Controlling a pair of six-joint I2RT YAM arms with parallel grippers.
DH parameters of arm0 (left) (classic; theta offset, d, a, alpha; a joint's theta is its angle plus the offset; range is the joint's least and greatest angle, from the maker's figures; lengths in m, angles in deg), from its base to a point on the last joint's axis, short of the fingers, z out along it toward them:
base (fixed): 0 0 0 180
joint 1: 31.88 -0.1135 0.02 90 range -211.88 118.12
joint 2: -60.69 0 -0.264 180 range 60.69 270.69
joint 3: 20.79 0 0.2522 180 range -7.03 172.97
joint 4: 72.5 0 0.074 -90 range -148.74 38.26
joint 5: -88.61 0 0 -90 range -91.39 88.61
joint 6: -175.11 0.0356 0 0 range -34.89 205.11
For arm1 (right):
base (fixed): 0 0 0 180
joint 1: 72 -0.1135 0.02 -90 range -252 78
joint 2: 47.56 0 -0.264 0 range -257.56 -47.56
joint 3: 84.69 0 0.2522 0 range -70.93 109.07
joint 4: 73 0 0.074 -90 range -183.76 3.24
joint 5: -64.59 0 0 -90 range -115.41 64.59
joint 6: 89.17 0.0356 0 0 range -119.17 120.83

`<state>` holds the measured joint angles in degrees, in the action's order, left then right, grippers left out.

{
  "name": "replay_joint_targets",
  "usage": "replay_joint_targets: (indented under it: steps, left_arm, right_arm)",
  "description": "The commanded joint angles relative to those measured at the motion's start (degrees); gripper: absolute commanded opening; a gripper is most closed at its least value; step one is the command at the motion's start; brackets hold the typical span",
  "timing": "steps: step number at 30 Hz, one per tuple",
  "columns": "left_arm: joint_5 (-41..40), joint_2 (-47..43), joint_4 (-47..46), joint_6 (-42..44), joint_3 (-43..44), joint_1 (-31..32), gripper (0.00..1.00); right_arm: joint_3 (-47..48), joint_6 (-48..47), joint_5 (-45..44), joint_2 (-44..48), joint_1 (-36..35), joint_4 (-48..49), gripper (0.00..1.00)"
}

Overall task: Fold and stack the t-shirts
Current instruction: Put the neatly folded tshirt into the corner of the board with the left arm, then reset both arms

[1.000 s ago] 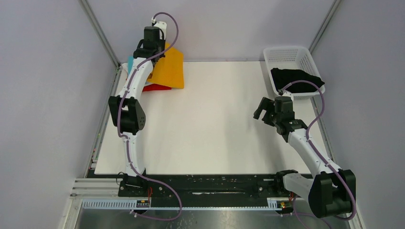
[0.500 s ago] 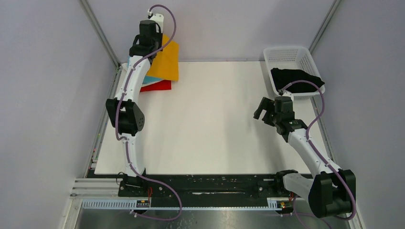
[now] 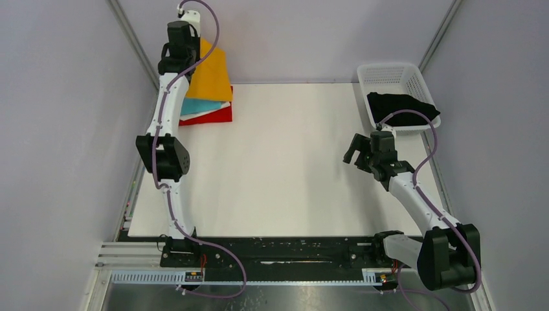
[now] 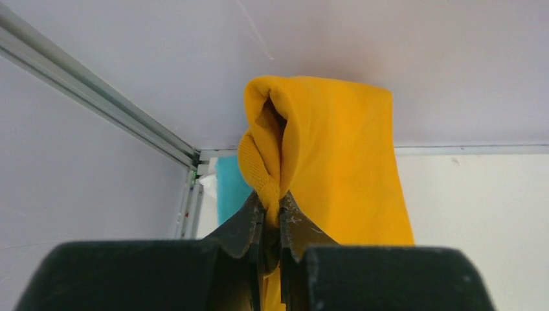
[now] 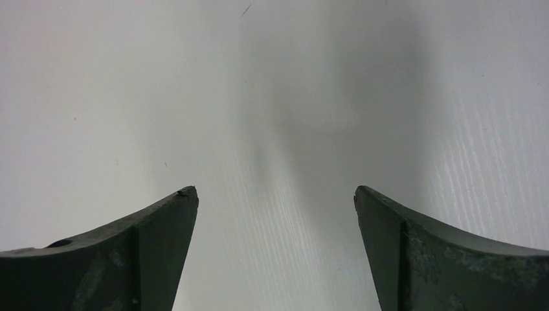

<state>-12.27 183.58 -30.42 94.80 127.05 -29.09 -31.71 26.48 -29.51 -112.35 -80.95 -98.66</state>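
At the desk's (image 3: 291, 181) far left corner, the left jaws are clenched on a bunched edge of the orange-yellow t-shirt (image 4: 343, 162). It hangs over a stack showing a teal t-shirt (image 3: 193, 107) and a red t-shirt (image 3: 219, 115). Mid-right, the right jaws hover released, spread wide above the desk. Far right, the black t-shirt (image 3: 401, 107) lies in the white mesh basket (image 3: 388, 72).
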Motion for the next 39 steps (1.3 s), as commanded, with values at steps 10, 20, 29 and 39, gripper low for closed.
replay_joint_targets:
  steps: [10,20,29,39]
  left_arm:
    - [5.82,12.10,-15.24,1.06,7.14,-9.13,0.00]
    - [-4.33,15.13,-24.92,-4.80,6.89,-9.38,0.99]
    - [2.25,0.73,-22.09,-8.03,-4.57,-4.62,0.99]
    - [16.18,-10.12,-27.14,-24.94,-24.27,-0.68,0.99]
  right_arm:
    - [2.20,-0.12,-3.42,-1.90,-0.33,-1.66,1.00]
    - [3.30,-0.20,-4.32,-3.42,-0.28,-2.37,0.99]
    - [1.41,0.69,-5.69,1.11,-0.33,-2.17,1.00]
    - [-5.48,0.89,-5.61,18.01,-0.35,-8.07,1.00]
